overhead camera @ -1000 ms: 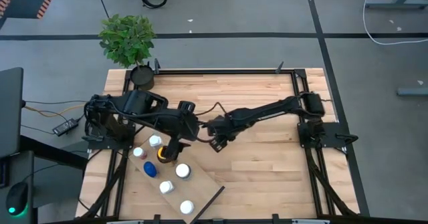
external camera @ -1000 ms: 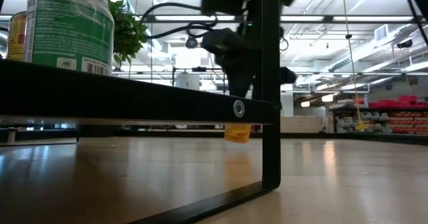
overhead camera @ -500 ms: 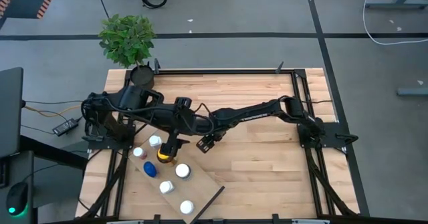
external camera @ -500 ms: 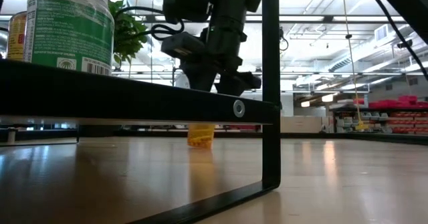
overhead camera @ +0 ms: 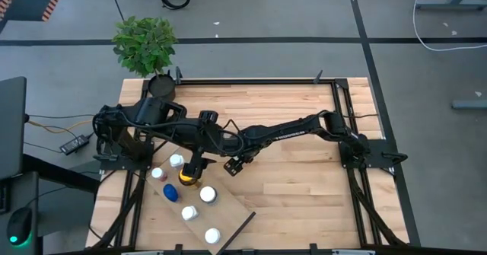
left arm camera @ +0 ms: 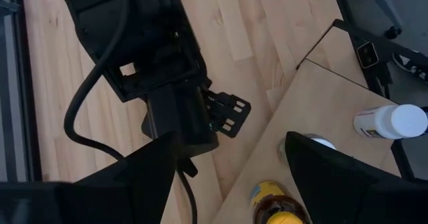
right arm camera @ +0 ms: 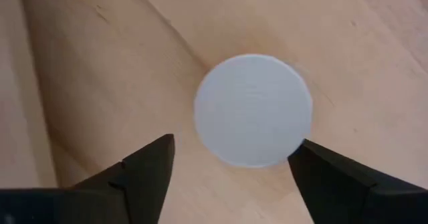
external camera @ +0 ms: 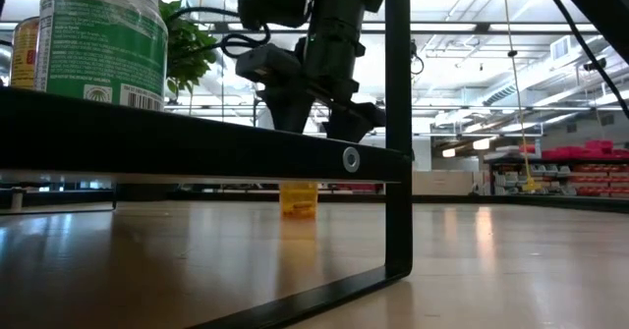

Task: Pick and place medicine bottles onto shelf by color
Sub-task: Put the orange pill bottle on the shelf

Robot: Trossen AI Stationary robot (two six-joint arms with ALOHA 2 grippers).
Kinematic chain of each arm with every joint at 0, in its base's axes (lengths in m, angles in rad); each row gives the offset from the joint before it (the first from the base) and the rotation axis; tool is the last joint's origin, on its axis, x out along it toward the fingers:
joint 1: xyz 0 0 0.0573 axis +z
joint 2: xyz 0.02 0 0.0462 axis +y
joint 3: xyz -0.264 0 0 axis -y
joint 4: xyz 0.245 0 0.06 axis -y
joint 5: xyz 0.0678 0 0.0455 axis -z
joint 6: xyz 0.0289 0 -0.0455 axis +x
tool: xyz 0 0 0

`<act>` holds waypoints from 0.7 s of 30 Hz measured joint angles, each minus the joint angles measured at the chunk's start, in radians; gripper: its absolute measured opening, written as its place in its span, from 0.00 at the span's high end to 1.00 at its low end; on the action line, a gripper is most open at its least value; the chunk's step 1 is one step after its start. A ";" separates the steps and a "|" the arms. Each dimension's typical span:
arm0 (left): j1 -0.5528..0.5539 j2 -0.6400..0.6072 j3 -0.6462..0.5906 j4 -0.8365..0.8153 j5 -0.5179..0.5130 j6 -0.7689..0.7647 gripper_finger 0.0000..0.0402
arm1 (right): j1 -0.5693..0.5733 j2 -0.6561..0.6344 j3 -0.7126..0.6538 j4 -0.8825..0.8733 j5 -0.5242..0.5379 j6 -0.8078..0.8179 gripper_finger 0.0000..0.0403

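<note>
Right tool (right arm camera: 231,167) hangs directly over a white-capped bottle (right arm camera: 253,110), fingers spread to either side of the cap and not touching it; in the high view it sits mid-desk (overhead camera: 233,164), just off the shelf (overhead camera: 236,223) edge. The bottle stands upright on the bare desk (overhead camera: 304,186), and the low view shows a yellowish body (external camera: 298,198). It looks like small rigid plastic, light, smooth-sided, likely slippery and easy to tip. Best hold is probably across the cap or just under it, squeezing square. Left tool (left arm camera: 231,177) hovers above the amber yellow-capped bottle (left arm camera: 277,209) on the shelf, fingers apart, holding nothing. More white-capped bottles (overhead camera: 208,195) and a blue-capped one (overhead camera: 170,192) stand on the shelf.
</note>
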 joint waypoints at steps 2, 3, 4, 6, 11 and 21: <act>0.000 0.000 0.000 0.000 0.000 0.000 0.30 | 0.003 0.000 0.021 -0.024 0.002 -0.009 0.22; 0.000 0.000 0.000 0.000 0.000 0.000 0.30 | 0.004 0.000 0.037 -0.043 0.007 -0.018 0.21; 0.000 0.000 0.000 0.000 0.000 0.000 0.30 | 0.006 -0.001 0.054 -0.061 0.017 -0.029 0.19; 0.000 0.000 0.000 0.000 0.000 0.000 0.30 | 0.007 -0.002 0.094 -0.116 0.049 -0.055 0.17; 0.000 0.000 0.000 0.000 0.005 0.018 0.30 | 0.013 -0.004 0.179 -0.242 0.136 -0.141 0.16; 0.000 -0.061 -0.001 -0.001 0.022 0.028 0.33 | 0.085 -0.013 0.185 -0.466 0.294 -0.306 0.16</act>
